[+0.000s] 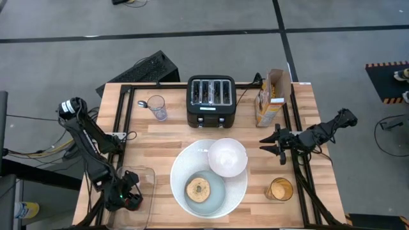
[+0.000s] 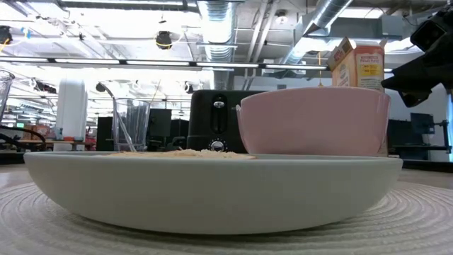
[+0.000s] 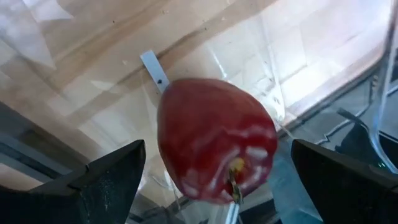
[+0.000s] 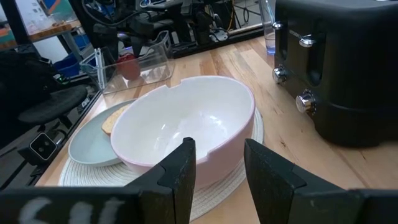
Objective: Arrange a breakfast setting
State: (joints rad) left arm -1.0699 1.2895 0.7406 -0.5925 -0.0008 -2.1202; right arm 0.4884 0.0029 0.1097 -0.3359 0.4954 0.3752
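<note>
At the near left corner of the wooden table (image 1: 160, 137), the left arm is folded low with its wrist pitched down, so the left gripper (image 1: 126, 195) reaches into a clear plastic bin (image 1: 144, 174); its fingers stand wide apart on either side of the red apple (image 3: 214, 146), and whether they touch the fruit cannot be told. The right arm stretches in level from the right edge, and the right gripper (image 1: 276, 144) hangs above the boards just right of the bowl (image 1: 227, 156), its fingers a little apart and holding nothing. That white bowl sits on the far right part of the pale round mat at the middle of the near side. On a blue-grey plate on the mat lies the toasted bagel half (image 1: 197, 189), cut side up, just beside the bowl. Behind the plate stands a black four-slot toaster (image 1: 211, 99). To the toaster's right is an open orange cereal box (image 1: 271, 97); it carries printing, but the words are too small to read. To the toaster's left stands a clear glass (image 1: 157, 107) with a spoon (image 1: 146, 103) leaning in it. A second glass (image 1: 279, 189) with orange contents sits near the right front corner.
</note>
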